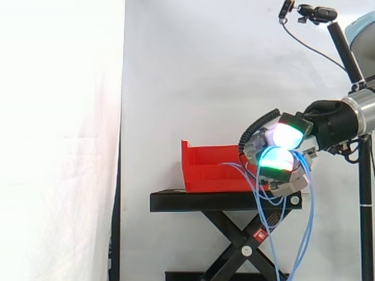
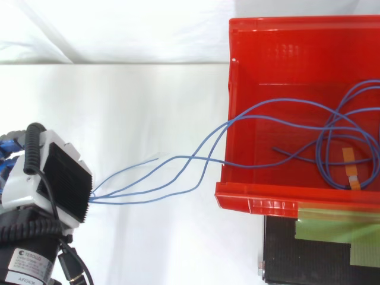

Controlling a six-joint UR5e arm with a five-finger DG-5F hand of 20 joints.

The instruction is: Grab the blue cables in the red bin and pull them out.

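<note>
The white curtain (image 1: pixel 205 70) backs everything, and in the top view the same white spreads as open ground beside the work. Before it stands the black stand (image 1: pixel 222 202) on crossed legs. Its flat top carries the red bin (image 2: pixel 297 24), which sits about the middle of the top in the side view, leaving both ends uncovered. In the top view one corner of the stand sticks out past the bin's thick lip, with a strip of green tape (image 2: pixel 332 231) on it.

The hand (image 1: pixel 285 136) comes in from the right at about the height of the bin's rim, off to the side of the stand and well clear of the bin. Its fingers are curled, the fingertips (image 1: pixel 275 159) glowing green and white, and they are closed around the blue cables (image 2: pixel 101 198).

The cables lie partly in the bin – loose loops toward the right of its floor in the top view, one strand carrying orange tape tags (image 2: pixel 350 172). From there several strands climb over the wall facing the hand, cross the open white ground apart from each other and gather into one bunch at the hand. In the side view further lengths hang from the hand in long loops past the stand's right edge, down beside the legs.
</note>
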